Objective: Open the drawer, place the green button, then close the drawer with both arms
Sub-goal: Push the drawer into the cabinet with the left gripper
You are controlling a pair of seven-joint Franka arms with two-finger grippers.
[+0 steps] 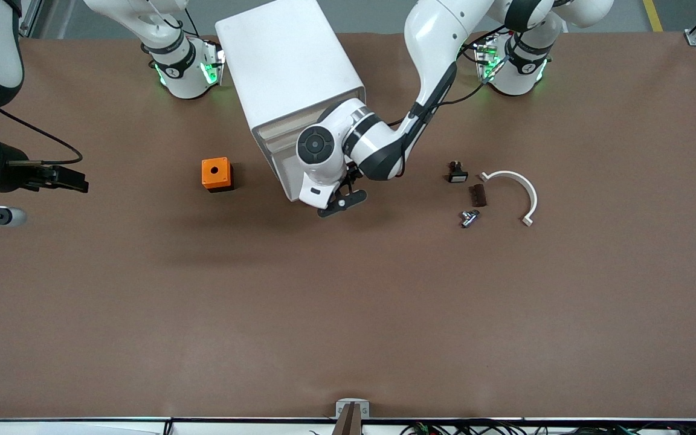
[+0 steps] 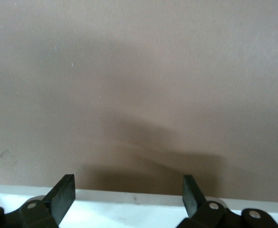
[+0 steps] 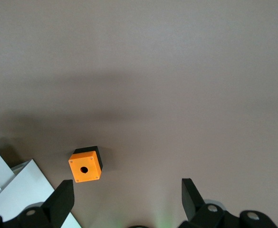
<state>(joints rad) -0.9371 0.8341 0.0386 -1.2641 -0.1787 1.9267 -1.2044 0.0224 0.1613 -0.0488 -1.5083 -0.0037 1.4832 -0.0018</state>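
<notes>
brown table, cabinet, orange cube

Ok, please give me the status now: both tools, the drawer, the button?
Left tool open, at lowest drawer front, drawer partly open. Right tool open, waiting over the table's right-arm end. Button on table, untouched. Nothing blocking.

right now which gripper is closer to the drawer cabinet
Left. The left gripper is open right at the cabinet front, by its lowest drawer. The right gripper is open over the table toward the right arm's end, well clear of the cabinet.
</notes>
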